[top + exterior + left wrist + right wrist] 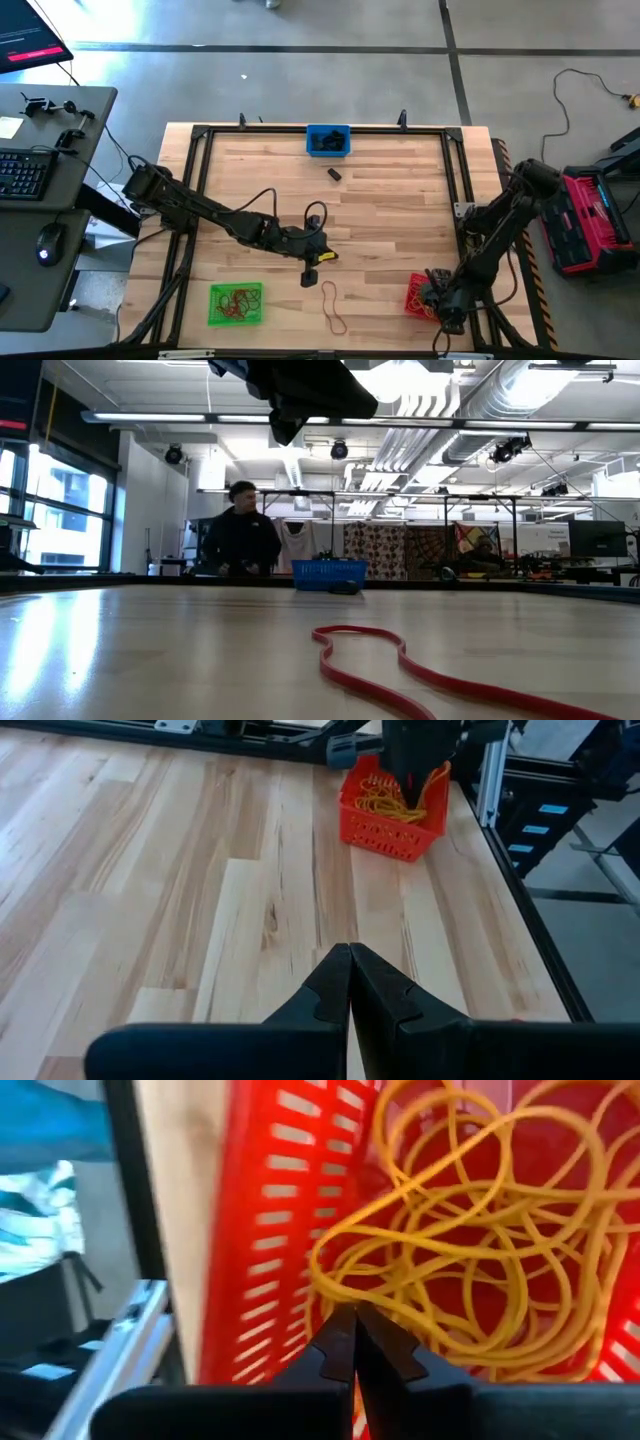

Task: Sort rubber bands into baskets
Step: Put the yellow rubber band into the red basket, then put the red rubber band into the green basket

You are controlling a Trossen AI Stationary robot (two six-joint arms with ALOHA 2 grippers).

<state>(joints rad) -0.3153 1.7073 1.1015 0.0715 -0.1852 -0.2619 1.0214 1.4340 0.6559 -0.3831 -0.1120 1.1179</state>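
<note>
My right gripper (352,1312) is shut over the red basket (416,297) at the near right, pointing steeply down among its yellow rubber bands (480,1240). The left wrist view shows the same basket (385,832) with that gripper (410,790) in it. My left gripper (350,960) is shut with nothing in it, above the table's middle (325,258). A reddish-brown rubber band (333,306) lies flat on the wood just nearer than it, also in the low view (400,658). The green basket (236,303) holds reddish-brown bands. The blue basket (328,140) holds black ones. My right gripper has a yellow rubber band's loop (322,1275) at its shut fingertips, coming from above and pointing steeply down into the red basket. The fingers hide the exact place of the pinch. The loop runs up from the tips and joins the tangle of yellow bands in the basket.
A black rubber band (334,174) lies alone on the wood near the blue basket. A dark metal frame (200,200) borders the table. In the low view a person (240,540) stands beyond the far edge. A desk with a keyboard (25,170) stands at the left.
</note>
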